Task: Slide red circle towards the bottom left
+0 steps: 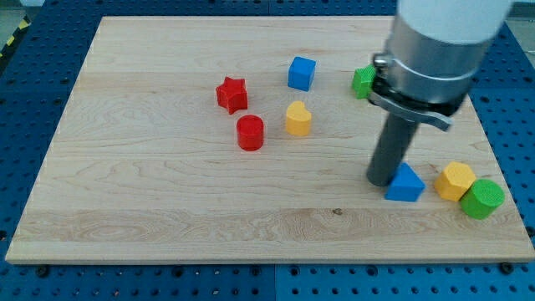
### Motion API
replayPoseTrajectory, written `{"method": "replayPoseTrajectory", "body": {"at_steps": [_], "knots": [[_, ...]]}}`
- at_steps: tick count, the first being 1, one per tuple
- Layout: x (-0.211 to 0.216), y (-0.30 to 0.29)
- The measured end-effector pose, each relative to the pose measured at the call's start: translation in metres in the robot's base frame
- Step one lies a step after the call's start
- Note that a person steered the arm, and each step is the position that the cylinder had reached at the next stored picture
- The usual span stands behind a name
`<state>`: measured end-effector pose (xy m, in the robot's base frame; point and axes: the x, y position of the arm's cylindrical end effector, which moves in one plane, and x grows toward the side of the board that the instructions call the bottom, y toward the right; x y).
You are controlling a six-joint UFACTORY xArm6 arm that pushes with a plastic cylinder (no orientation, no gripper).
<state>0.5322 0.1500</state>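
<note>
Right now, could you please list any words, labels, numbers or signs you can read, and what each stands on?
None can be read: the wooden board, the red circle, the other blocks and the arm above my tip carry no lettering.

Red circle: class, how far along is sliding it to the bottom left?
Nothing looks done: the red circle sits mid-board below the red star. My tip is far to the view's right, beside the blue triangle. Left: getting behind the circle and pushing.

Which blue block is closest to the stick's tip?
The blue triangle, right beside my tip on its right. The blue cube sits far off, near the view's top.
</note>
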Motion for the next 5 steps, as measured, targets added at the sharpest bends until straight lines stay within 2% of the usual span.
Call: {"method": "replayPoseTrajectory", "body": {"at_steps": [2, 3, 5], "knots": [[0.026, 0.039], [0.023, 0.011], [-0.005, -0.139]]}}
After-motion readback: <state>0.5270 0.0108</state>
